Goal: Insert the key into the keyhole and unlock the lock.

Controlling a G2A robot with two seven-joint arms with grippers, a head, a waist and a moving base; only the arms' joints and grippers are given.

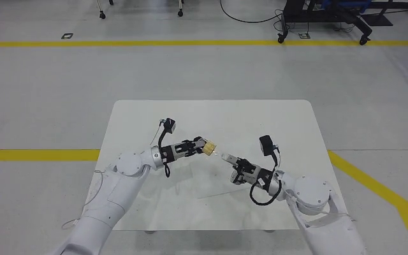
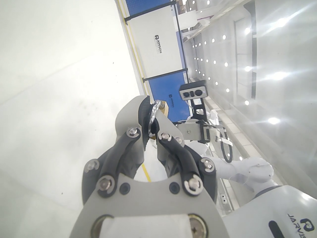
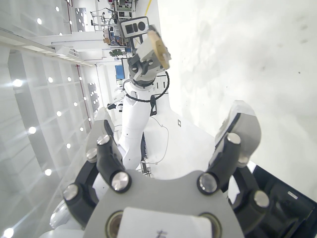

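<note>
Left gripper point(image 2: 151, 115): clamped tight on the lock point(image 2: 164, 108) and holding it up off the table point(image 1: 268, 121), near the middle.
Lock: brass body poking out past the fingertips, its flat face turned toward the other arm; the top view has it at point(image 1: 208, 148), just beyond the left gripper point(image 1: 194, 146).
Shackle point(image 2: 153, 118): the silver loop sits right between the left fingers, pinched there, running back toward the palm.
Right gripper point(image 3: 173, 122): fingers spread wide, nothing between them, pointed straight at the lock point(image 3: 159, 48).
Gap between the arms: small! From above, the right gripper point(image 1: 229, 160) sits just beside the lock, tip to tip, the two arms meeting nose to nose over the table.
Key point(image 3: 165, 56): a small piece stands out from the lock's face on the side toward the right gripper; it looks like the key seated in the keyhole, though it is too small here to be sure. From above, a pale sliver point(image 1: 219, 153) shows in the same spot.
Table: white, with both arms held above its near half.
</note>
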